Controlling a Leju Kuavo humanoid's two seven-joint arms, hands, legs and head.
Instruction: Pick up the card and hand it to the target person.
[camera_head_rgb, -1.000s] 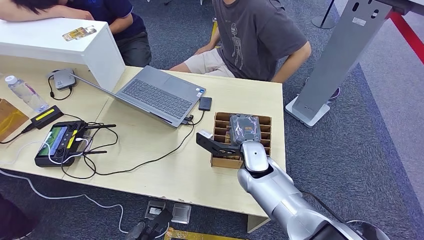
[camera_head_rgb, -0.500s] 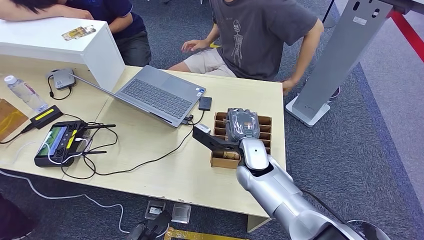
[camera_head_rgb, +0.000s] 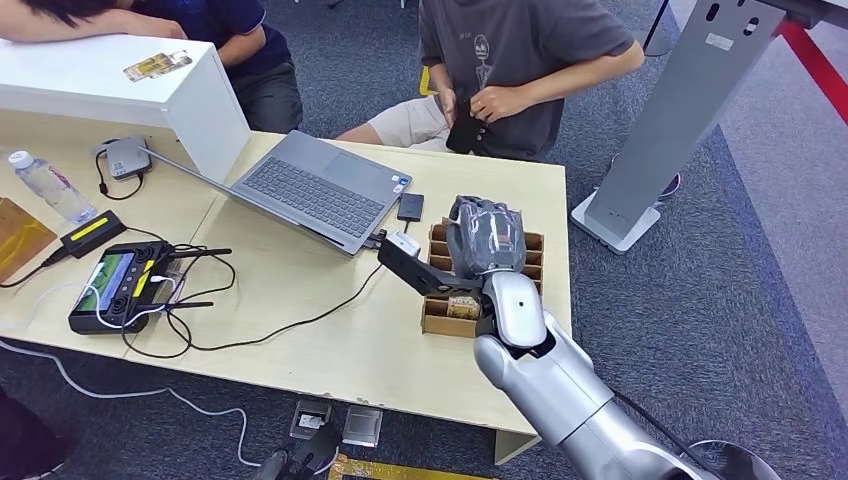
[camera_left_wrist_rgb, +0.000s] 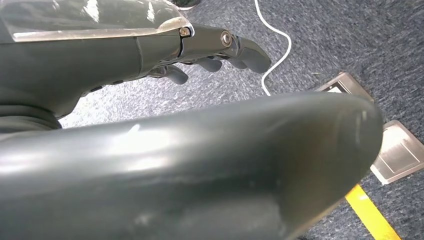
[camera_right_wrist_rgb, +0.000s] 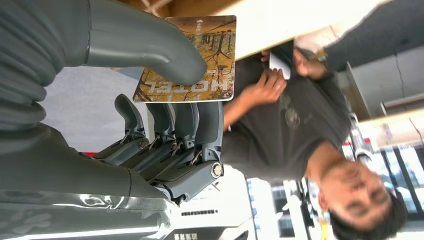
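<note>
Brown printed hotel card (camera_right_wrist_rgb: 192, 60) sat pinched under my right hand's (camera_head_rgb: 487, 240) thumb against its fingers, over the cardboard divider box (camera_head_rgb: 443, 300). Grey-shirted person (camera_head_rgb: 520, 60) sat straight ahead across the worktop (camera_head_rgb: 330, 340), well apart. Left hand (camera_left_wrist_rgb: 150, 45) hung empty, fingers loosely curled.

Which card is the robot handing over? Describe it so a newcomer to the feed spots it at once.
Start at the wooden table, then find the compartmented cardboard box near its right end. Above it is the right hand, whose thumb presses the card against the fingers. It is brown-gold with tree artwork and reads HOTEL.
</note>
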